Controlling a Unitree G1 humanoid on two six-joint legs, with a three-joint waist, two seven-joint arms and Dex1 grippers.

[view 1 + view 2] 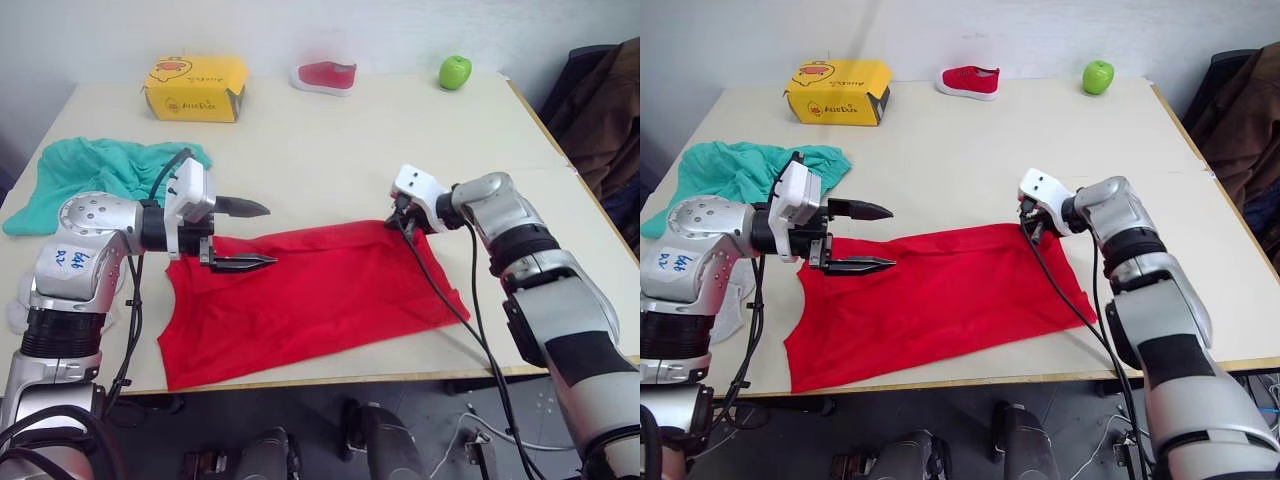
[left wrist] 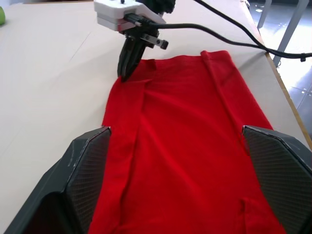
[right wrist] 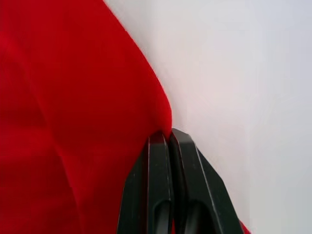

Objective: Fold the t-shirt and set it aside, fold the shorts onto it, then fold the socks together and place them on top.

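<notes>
Lying flat on the near part of the worktop, the t-shirt is seen spread as a folded red panel, its near edge close to the worktop's front edge. Right tool is closed on the t-shirt's far right corner; in the right wrist view the two black fingers are pressed together with red cloth pinched at their tips, pale worktop beside it. Left tool is held wide open at the t-shirt's left end, fingers pointing toward the right tool, one finger over bare worktop just past the far edge and the other over the cloth; nothing is gripped. In the left wrist view the two fingers are seen well apart with the red cloth running between them, creases along its length. The shorts are bunched and wrinkled at the left side of the worktop, behind the left arm, apart from the t-shirt. A bit of pale cloth is seen at the left edge under the left arm; whether it is the socks cannot be told. At the far edge, a yellow box, a red-and-white shoe and a green apple are lined up left to right, well apart from the garments. A brown jacket is seen past the right edge of the worktop.
</notes>
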